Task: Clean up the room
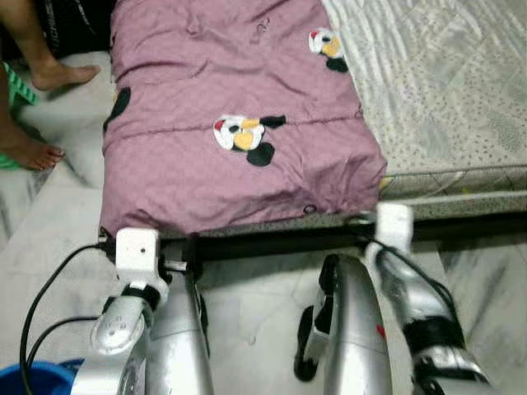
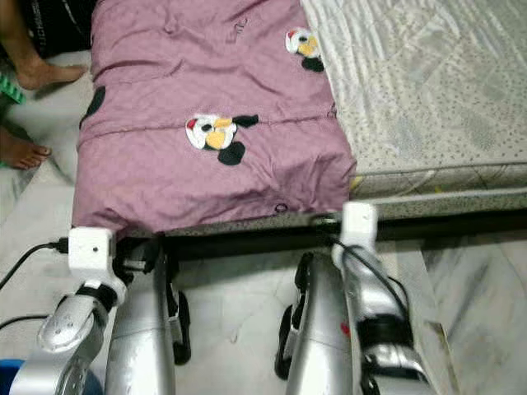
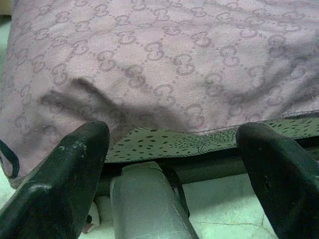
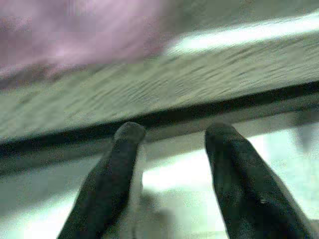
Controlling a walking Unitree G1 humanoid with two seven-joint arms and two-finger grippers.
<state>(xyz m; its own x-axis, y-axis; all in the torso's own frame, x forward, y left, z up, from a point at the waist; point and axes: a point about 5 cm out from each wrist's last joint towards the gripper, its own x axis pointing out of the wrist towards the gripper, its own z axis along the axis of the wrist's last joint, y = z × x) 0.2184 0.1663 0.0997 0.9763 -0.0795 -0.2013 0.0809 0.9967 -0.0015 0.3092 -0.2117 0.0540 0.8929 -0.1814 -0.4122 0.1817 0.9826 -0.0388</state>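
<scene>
A pink quilt (image 1: 239, 164) with cartoon patches lies folded on the left part of a bed, and its front edge hangs over the mattress (image 1: 445, 90) side. Both silver arms reach to the bed's front edge. In the left wrist view my left gripper (image 3: 174, 144) is open wide just below the quilt's hanging edge (image 3: 149, 64), with nothing between its fingers. The right wrist view is blurred; there my right gripper (image 4: 174, 132) is open and empty, pointing at the mattress side near the quilt's right corner (image 1: 370, 185).
A dark bed frame (image 1: 288, 243) runs under the mattress above a marble floor (image 1: 255, 321). A person's bare feet (image 1: 58, 76) stand at the far left beside something green (image 1: 18, 86). A blue bucket (image 1: 41, 380) and a black cable (image 1: 49, 288) are at the lower left.
</scene>
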